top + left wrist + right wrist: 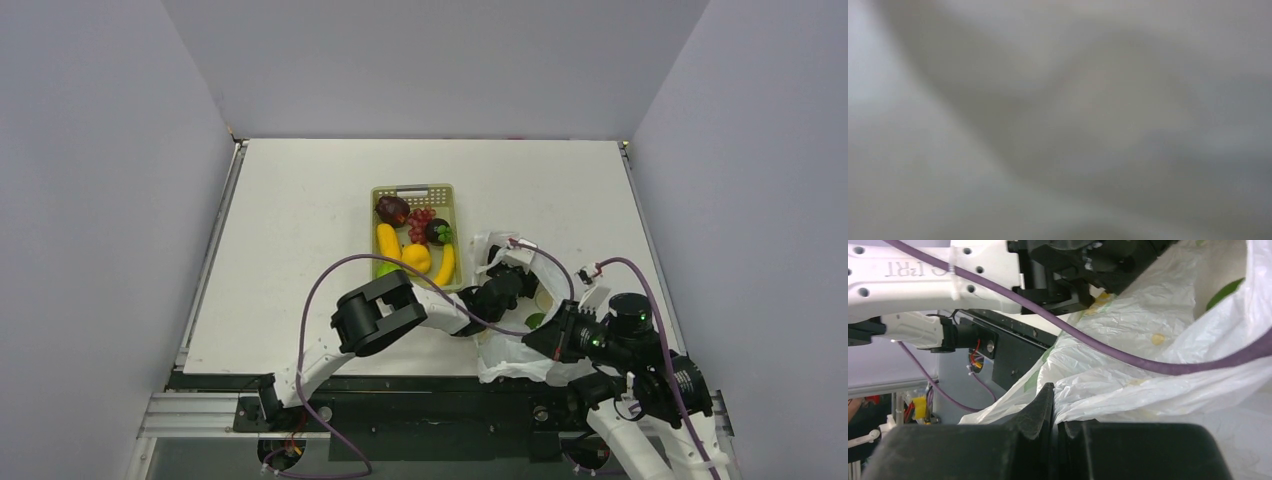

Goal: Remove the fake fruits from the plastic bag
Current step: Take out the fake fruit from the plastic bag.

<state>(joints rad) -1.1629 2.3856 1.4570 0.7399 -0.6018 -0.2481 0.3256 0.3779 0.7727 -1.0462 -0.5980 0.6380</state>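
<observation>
Only the right wrist view shows the right gripper [1053, 407] clenched on a fold of the crinkly white plastic bag [1128, 325], which the top view places at the near right of the table [300, 200], with the left gripper [505, 288] sunk inside, its grip untellable, and a green fruit [536, 320] showing.

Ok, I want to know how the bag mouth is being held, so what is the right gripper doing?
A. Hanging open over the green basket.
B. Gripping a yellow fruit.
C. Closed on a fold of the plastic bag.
C: in the right wrist view the right gripper has its fingers pressed together, with a fold of the plastic bag pinched between them.
</observation>
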